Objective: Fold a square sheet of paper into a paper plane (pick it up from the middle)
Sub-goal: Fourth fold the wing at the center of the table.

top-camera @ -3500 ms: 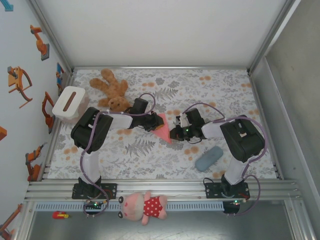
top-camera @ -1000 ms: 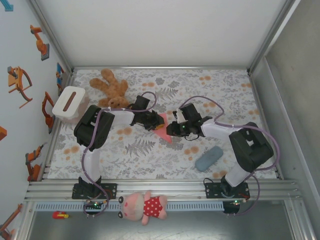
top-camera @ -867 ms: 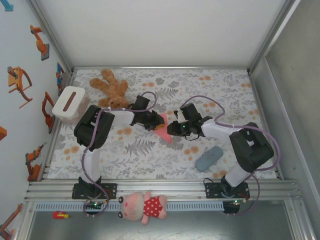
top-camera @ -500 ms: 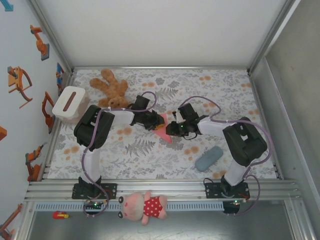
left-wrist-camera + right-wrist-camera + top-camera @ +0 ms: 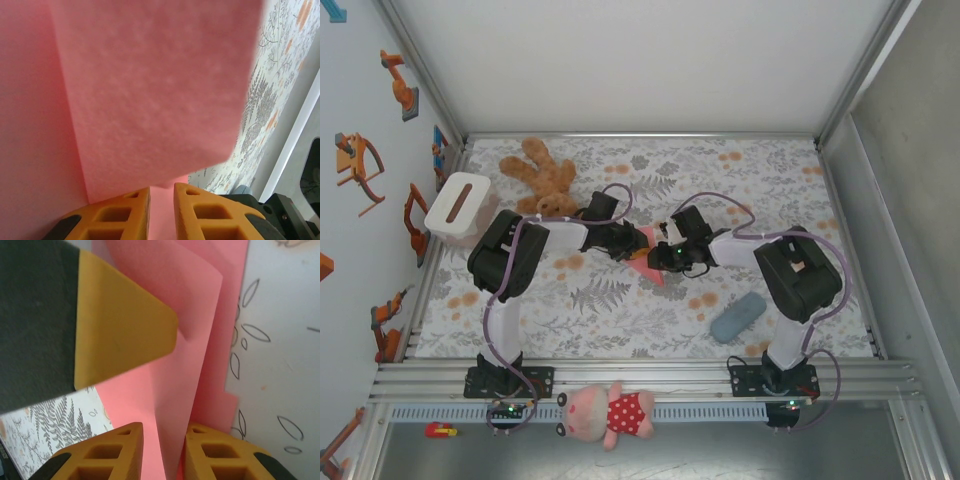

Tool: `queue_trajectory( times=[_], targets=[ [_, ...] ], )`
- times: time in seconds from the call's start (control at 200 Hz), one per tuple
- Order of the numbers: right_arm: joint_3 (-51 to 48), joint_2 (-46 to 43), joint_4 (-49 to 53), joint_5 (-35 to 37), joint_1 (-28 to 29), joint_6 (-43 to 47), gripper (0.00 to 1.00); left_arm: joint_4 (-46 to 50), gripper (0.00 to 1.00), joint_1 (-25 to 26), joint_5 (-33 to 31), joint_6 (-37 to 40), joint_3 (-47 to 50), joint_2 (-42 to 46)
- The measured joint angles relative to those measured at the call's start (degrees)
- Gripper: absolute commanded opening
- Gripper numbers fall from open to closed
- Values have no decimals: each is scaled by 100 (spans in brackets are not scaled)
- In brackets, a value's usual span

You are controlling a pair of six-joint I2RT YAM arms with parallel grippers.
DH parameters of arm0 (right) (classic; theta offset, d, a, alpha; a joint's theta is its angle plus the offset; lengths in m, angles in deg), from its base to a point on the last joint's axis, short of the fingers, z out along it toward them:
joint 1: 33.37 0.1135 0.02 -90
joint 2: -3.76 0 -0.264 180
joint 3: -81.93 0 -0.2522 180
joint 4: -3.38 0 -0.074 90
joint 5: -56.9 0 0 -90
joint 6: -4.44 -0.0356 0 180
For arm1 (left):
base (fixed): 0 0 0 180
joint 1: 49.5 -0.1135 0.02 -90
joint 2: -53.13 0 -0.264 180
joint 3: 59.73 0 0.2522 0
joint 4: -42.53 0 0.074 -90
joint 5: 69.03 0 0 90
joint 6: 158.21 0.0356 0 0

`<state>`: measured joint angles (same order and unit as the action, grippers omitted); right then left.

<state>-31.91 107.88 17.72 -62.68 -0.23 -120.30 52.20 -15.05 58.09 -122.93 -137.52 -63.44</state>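
The pink paper [image 5: 651, 270] is partly folded at this point: plain salmon colour, sitting mid-table. From above it looks like a small wedge with its point aimed at the near edge. Up close, one flap lies over another layer, with a straight crease down its left side. The left gripper [image 5: 161, 190] has an edge of it between its part-open fingers. A standing fold runs between the fingers of the right gripper [image 5: 165, 432], layers fanning apart above them. Can't tell if that one's actually clamping.

The right gripper [image 5: 661, 257] has slid left, its fingers now straddling the pink paper [image 5: 650, 272]
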Motion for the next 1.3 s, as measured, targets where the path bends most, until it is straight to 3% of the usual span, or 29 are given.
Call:
queue_trajectory(
  times=[0.511,0.751,1.302],
  targets=[
    [59,186,-278,-146,-90,-170,12,-162,20,0,24,-26,81,22],
    [-4,216,-435,-286,-136,-240,6,-151,27,7,-31,-107,225,212],
    [-619,236,-1722,-1119,-376,-774,0,-927,29,0,-157,-313,1104,780]
  ],
)
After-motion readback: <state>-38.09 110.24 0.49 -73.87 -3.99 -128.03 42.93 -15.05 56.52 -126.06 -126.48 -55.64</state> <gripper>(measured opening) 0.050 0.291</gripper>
